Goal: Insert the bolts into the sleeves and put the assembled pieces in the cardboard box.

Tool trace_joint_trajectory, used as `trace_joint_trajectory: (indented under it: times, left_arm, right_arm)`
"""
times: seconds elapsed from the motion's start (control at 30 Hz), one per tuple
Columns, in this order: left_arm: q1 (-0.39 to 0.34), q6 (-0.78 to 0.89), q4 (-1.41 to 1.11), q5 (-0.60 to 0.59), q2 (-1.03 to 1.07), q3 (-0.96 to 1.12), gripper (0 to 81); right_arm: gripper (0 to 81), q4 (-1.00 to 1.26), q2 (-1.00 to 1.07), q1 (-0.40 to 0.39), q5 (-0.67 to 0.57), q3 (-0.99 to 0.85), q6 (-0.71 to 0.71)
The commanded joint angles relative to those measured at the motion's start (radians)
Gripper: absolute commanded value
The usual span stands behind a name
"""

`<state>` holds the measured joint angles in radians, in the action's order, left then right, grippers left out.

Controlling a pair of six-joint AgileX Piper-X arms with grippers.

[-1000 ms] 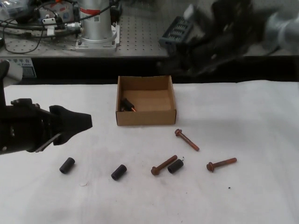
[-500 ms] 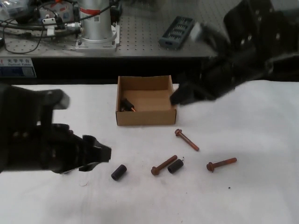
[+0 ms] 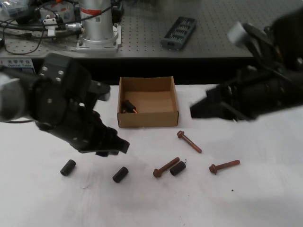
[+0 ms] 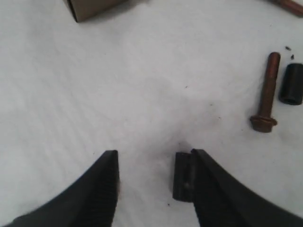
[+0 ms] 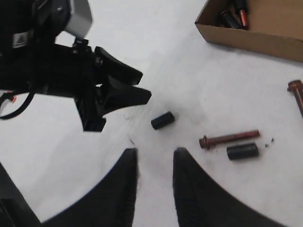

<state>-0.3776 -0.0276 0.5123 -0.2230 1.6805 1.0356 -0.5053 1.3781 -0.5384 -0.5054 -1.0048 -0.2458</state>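
Jaws open and empty on both arms: my left pair (image 4: 152,153) is still above a sleeve (image 4: 182,174) seen between them, hard by one jaw, on the worktop (image 3: 265,198) near-left of the cardboard box (image 3: 147,119), so closing off-centre may roll it away, or clash with my right pair (image 5: 155,150) hovering close.

Bench (image 3: 255,203) covered in white, slightly wrinkled. Carries box (image 3: 147,119) toward far middle, sitting flat, open top up. Carries three black sleeves on their sides in a near row: left sleeve (image 3: 67,167), well apart from mid sleeve (image 3: 120,174), then right sleeve (image 3: 178,168). Carries three rusty bolts lying flat: mid bolt (image 3: 166,167) just beside right sleeve, narrow gap between, head toward mid sleeve; far bolt (image 3: 189,142) between box and right sleeve, touching neither; right bolt (image 3: 225,166) farthest right, apart from the rest.
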Motion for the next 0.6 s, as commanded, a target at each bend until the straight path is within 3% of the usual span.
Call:
trace_joint_trajectory:
  times: [0.0, 0.33, 0.57]
  left_arm:
    - [-0.025, -0.081, 0.041, 0.01, 0.083, 0.077, 34.8]
    - [-0.097, -0.14, 0.1, 0.059, 0.16, 0.103, 34.8]
    - [-0.1, -0.144, 0.124, 0.063, 0.181, 0.103, 34.8]
  right_arm:
    - [20.8, 0.026, -0.119, -0.007, -0.002, 0.117, -0.073]
    - [20.8, 0.031, -0.221, -0.012, -0.009, 0.189, -0.114]
    - [20.8, 0.05, -0.221, -0.012, -0.005, 0.189, -0.121]
